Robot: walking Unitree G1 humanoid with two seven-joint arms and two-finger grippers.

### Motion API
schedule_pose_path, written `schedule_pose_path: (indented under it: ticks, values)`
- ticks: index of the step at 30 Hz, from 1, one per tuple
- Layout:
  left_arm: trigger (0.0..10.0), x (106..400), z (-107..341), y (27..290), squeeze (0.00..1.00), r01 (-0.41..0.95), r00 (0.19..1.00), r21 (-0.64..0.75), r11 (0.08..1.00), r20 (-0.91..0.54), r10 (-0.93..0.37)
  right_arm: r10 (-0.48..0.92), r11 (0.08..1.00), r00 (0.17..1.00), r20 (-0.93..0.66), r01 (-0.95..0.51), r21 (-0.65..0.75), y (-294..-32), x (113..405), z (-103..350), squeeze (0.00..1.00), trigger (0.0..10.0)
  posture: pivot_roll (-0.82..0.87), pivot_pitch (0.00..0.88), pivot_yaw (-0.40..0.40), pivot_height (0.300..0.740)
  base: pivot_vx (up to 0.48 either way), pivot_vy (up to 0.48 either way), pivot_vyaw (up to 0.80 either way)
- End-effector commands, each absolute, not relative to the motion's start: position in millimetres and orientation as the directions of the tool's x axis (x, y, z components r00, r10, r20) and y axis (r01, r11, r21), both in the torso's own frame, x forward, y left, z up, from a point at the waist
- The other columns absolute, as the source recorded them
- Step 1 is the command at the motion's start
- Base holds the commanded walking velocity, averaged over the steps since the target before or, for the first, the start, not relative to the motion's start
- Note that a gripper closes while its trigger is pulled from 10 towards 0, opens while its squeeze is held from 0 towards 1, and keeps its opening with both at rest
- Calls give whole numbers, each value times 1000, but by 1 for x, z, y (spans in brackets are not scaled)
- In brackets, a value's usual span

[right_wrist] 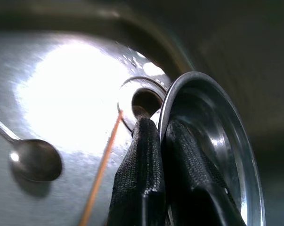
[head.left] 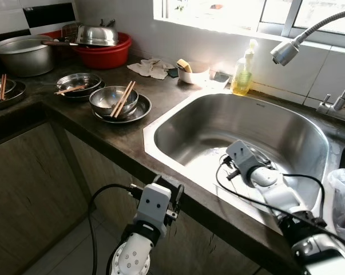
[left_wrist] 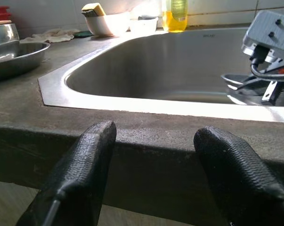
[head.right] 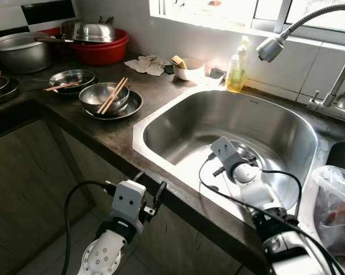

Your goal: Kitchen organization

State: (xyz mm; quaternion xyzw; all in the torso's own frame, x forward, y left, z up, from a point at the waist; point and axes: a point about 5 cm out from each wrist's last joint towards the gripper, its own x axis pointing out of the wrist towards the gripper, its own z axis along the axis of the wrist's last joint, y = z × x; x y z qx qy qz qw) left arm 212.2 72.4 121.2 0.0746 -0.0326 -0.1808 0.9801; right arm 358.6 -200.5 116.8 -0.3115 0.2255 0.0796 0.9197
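Right gripper (right_wrist: 163,141) fingers pinch rim of steel plate (right_wrist: 217,141) down in sink (head.left: 286,132), beside drain (spoon (right_wrist: 33,160), chopstick nearby). Left gripper (left_wrist: 153,160) spread, idle below counter edge. Step: lifting plate out; next, clear rim.

A dark stone counter (head.left: 103,134) runs along a pale wall (head.left: 161,34) under a bright window (head.left: 229,11) at the far right, daylight glaring off the steel sink basin (head.left: 286,132), with wooden cabinet fronts (head.left: 23,189) below and pale floor tiles (head.left: 63,252) nearest.
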Motion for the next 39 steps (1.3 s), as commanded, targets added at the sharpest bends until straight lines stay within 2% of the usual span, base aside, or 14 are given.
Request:
schedule_pose_path:
  ticks: [1,5,6,8,9,15,18,19,20,24,29,32,35,39]
  values:
    - [10000,210,124,72,0,357,930,161,920,33,-366,-40,784,880,-472,-266,-561,-210,362,119,0,10000,203,76,-70,740,0,0,0]
    - [10000,209,124,72,0,358,930,161,920,28,-367,-65,774,860,-506,-277,-569,-218,361,113,0,10000,201,79,-69,740,0,0,0]
    - [10000,209,124,72,0,359,930,161,919,26,-367,-67,772,855,-515,-282,-569,-219,361,111,98,10000,202,79,-69,740,0,0,0]
    - [10000,209,124,72,0,359,930,161,919,25,-367,-67,772,852,-520,-285,-568,-220,360,110,98,10000,202,79,-69,740,0,0,0]
    - [10000,209,124,72,0,359,930,162,919,25,-368,-67,770,850,-523,-289,-568,-220,360,108,1000,10000,201,77,-67,740,0,0,0]
    - [10000,211,124,73,0,359,930,163,919,23,-368,-72,783,874,-480,-249,-570,-219,365,114,1000,10000,201,65,-67,740,0,0,0]
    - [10000,213,123,72,0,362,929,165,917,22,-370,-76,785,928,-364,-169,-596,-216,369,129,1000,10000,194,51,-67,740,0,0,0]
    - [10000,213,123,72,0,362,928,167,917,22,-371,-62,798,930,-362,-172,-578,-214,368,129,114,10000,195,50,-67,740,0,0,0]
    - [10000,214,123,72,0,362,928,168,917,24,-371,-39,814,939,-343,-169,-556,-211,367,131,0,10000,196,46,-68,740,0,0,0]
    - [10000,216,122,73,0,358,930,169,918,26,-368,-17,841,961,-275,-135,-524,-205,364,139,0,10000,193,37,-64,740,0,0,0]
    - [10000,219,121,74,0,356,931,168,919,26,-365,68,929,996,-64,-86,-360,-186,346,163,0,10000,190,22,-59,740,0,0,0]
    - [10000,221,119,75,0,352,933,169,921,19,-360,103,958,990,93,-73,-276,-174,324,182,0,10000,181,8,-51,740,0,0,0]
    - [10000,222,118,75,0,351,933,164,922,18,-359,86,965,987,133,-49,-258,-172,311,186,0,10000,175,0,-52,740,0,0,0]
    - [10000,222,116,75,0,355,932,154,922,14,-362,100,989,971,215,-73,-130,-160,283,191,0,10000,174,0,-53,740,0,0,0]
